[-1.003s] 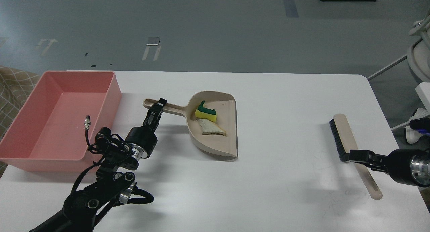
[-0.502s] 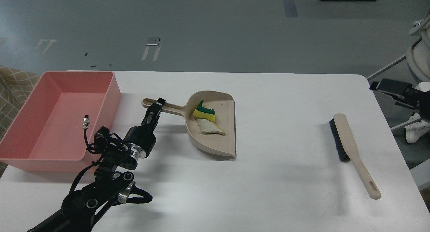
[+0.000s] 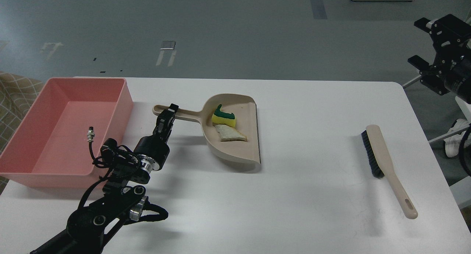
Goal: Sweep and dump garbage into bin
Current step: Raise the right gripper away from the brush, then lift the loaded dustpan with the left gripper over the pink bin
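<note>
Since a moment ago my right gripper (image 3: 423, 44) has risen off the brush (image 3: 382, 162) to the upper right, fingers spread wide, while my left gripper (image 3: 167, 114) has lifted the dustpan (image 3: 243, 151) slightly, clamped on its handle running left-right. Inside the smooth beige pan lie the garbage (image 3: 225, 127): spongy yellow-green piece, flat off-white wedge. Left stands the smooth salmon-pink bin (image 3: 121, 99).

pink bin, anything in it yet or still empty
Empty. The pink bin shows only bare floor; the sponge piece and off-white strip lie in the dustpan.
</note>
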### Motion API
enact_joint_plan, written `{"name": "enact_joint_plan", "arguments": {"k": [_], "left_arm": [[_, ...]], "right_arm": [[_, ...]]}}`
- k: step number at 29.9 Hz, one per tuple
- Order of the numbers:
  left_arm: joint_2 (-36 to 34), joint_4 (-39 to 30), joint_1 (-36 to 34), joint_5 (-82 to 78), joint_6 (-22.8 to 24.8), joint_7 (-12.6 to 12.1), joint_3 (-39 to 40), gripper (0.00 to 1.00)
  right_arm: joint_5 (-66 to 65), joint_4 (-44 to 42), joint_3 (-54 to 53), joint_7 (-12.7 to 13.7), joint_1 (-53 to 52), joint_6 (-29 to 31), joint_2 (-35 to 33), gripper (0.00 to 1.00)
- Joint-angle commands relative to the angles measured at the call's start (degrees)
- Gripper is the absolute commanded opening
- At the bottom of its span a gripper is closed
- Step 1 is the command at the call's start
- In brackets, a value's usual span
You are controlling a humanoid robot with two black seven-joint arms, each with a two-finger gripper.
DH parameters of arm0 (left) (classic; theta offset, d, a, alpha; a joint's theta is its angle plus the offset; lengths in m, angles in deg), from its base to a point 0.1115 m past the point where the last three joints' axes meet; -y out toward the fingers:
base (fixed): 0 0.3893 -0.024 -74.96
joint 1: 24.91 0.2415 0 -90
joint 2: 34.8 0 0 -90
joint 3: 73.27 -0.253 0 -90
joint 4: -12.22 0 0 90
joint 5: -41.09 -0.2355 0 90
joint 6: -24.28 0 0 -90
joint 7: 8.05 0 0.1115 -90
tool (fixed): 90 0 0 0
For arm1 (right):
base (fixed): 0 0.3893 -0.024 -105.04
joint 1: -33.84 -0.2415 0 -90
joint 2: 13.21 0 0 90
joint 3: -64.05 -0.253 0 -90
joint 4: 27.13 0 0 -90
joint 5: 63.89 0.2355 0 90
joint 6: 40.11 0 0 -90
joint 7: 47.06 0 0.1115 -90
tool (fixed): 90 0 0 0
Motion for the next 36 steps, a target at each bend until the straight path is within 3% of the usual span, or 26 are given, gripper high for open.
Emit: {"name": "enact_joint_plan", "arguments": {"k": [1, 5, 12, 14, 19, 21, 25, 36], "left_arm": [[0.2, -0.3, 0.0, 1.0, 0.0, 0.2, 0.0, 0.18], [0.1, -1.6, 0.0, 1.7, 0.0, 0.7, 0.1, 0.18], [-4.4, -9.0, 0.0, 3.1, 0.2, 0.5, 1.3, 0.18], [-5.2, -9.4, 0.0, 4.1, 0.4, 0.4, 1.3, 0.18], [-7.8, -11.5, 0.1, 4.4, 0.6, 0.0, 1.4, 0.18], [-9.6, -13.1, 0.1, 5.1, 0.5, -0.1, 1.7, 0.18], [-12.4, -15.2, 0.3, 7.8, 0.5, -0.2, 3.4, 0.18], [-18.6, -21.1, 2.2, 11.6, 1.5, -0.2, 7.0, 0.17]], "right_arm": [[3.1, -2.6, -3.0, -0.2, -0.1, 0.0, 5.7, 1.0], [11.9, -7.5, -5.9, -0.3, 0.3, 0.0, 10.0, 1.0], [17.9, -8.6, -10.4, -0.9, 0.6, 0.0, 14.6, 1.0], [17.9, -9.4, -10.5, -3.4, 0.6, 0.0, 14.9, 1.0], [17.8, -14.7, -9.7, -18.3, 0.0, 0.0, 15.5, 0.97], [17.7, -17.6, -9.5, -21.9, -0.8, 0.0, 15.6, 0.97], [17.7, -23.8, -9.6, -25.9, -3.0, 0.0, 15.5, 0.98], [17.8, -27.4, -7.5, -26.5, -2.2, 0.0, 15.6, 0.98]]}}
